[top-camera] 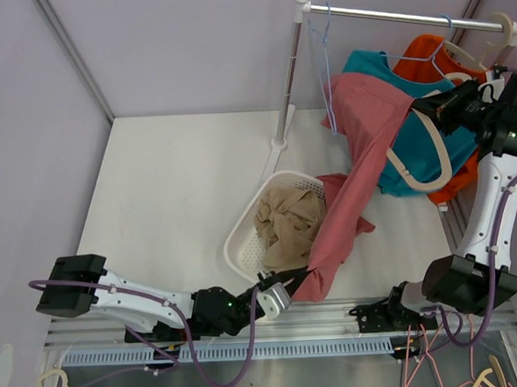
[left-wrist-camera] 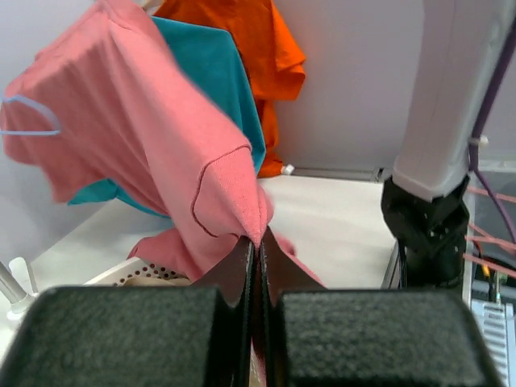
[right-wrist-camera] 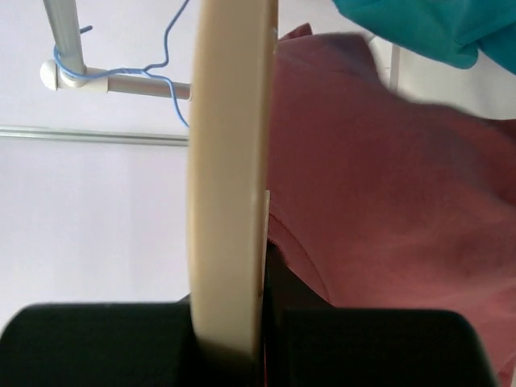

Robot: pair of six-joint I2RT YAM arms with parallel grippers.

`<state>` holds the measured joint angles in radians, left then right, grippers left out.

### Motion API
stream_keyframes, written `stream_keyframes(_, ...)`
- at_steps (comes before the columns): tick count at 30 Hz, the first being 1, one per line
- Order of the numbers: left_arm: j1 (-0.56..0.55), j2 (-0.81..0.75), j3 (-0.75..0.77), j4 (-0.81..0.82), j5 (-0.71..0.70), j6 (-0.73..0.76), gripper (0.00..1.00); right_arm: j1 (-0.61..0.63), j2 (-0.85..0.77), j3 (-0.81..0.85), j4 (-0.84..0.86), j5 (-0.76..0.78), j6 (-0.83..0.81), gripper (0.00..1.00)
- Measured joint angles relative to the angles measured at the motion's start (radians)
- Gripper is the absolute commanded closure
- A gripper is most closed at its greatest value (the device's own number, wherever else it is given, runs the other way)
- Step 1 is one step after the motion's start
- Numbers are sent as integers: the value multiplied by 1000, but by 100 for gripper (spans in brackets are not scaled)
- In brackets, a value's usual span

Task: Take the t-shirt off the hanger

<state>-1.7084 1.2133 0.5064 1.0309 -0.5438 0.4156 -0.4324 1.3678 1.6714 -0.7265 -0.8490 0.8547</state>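
A pink t-shirt [top-camera: 361,143] stretches from the rack down to the table's near edge. My left gripper [top-camera: 282,290] is shut on its lower hem; the left wrist view shows the pink cloth [left-wrist-camera: 161,145] pinched between the fingertips [left-wrist-camera: 260,242]. My right gripper [top-camera: 429,108] is raised at the right and shut on a cream hanger [top-camera: 419,162], whose band [right-wrist-camera: 230,161] fills the right wrist view beside the pink shirt [right-wrist-camera: 395,210]. Part of the hanger hangs free to the right of the pink shirt.
A metal rack [top-camera: 405,13] carries a blue wire hanger [top-camera: 325,58], a teal shirt [top-camera: 431,139] and an orange shirt [top-camera: 426,56]. A white basket [top-camera: 243,234] with beige cloth [top-camera: 288,220] sits mid-table. The rack post [top-camera: 287,86] stands behind it.
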Motion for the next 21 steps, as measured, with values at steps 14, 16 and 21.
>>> stream_keyframes(14,367,111,617,-629,-21,-329,99,127,-415,-67,-240,202,-241,100)
stream_keyframes(16,374,152,761,-706,3,-321,99,130,-520,-104,-262,271,-275,100)
stream_keyframes(21,375,241,1116,-841,63,-239,99,136,-679,-257,-286,375,-336,100)
